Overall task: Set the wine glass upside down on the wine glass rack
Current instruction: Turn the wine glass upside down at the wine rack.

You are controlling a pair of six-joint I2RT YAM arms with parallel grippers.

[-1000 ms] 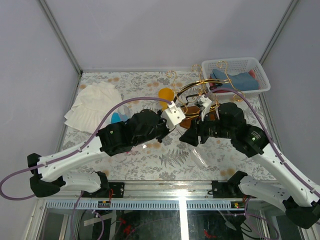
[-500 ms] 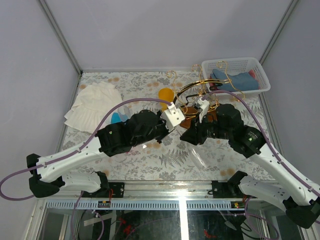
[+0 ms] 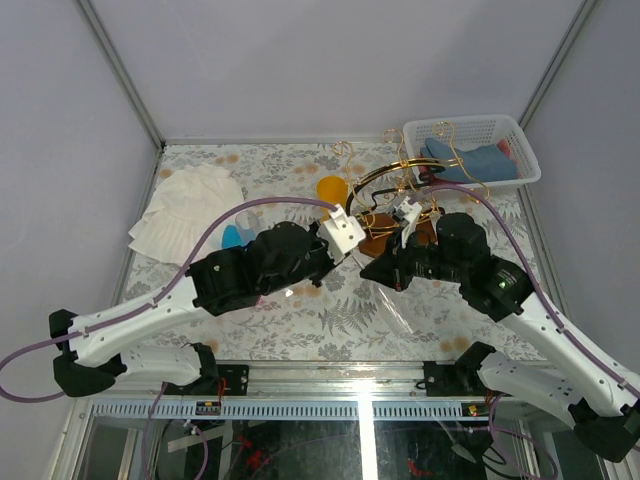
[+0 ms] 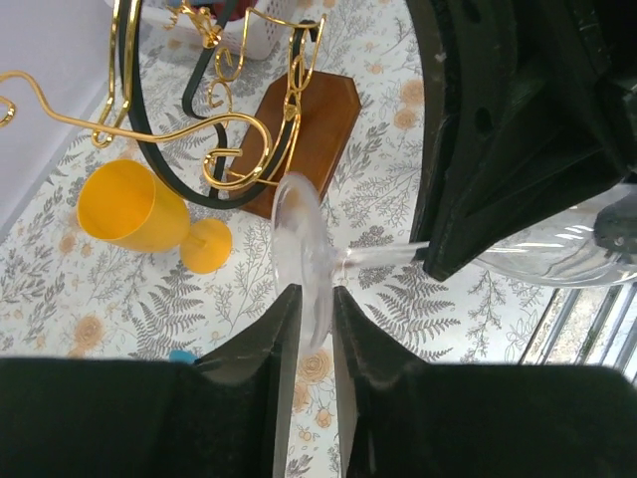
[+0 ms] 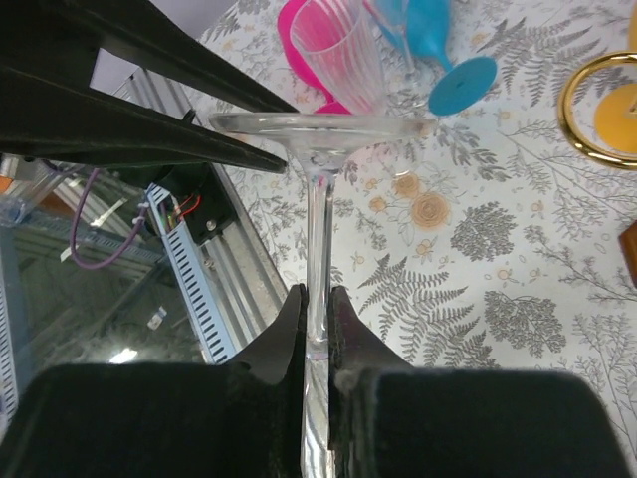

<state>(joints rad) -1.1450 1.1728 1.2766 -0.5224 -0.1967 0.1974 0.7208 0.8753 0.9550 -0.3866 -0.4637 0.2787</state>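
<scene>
Bowl of wine glass (image 5: 318,214) nearest, held level above the table (image 3: 300,320). Stem clamped between fully closed right fingers (image 5: 284,334). Foot's rim flanked by left fingers (image 4: 261,363), nearly closed; actual pinch cannot be told. Close beyond the foot: wine glass rack (image 4: 317,124), upright. Beside its base: yellow goblet (image 4: 129,204), on its side.

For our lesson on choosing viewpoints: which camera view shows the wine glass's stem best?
The right wrist view: the wine glass stem runs up the frame, from the right gripper shut on it to the foot. The left wrist view shows only a short stretch beside the foot. The top view gives faint glints of the glass.
</scene>
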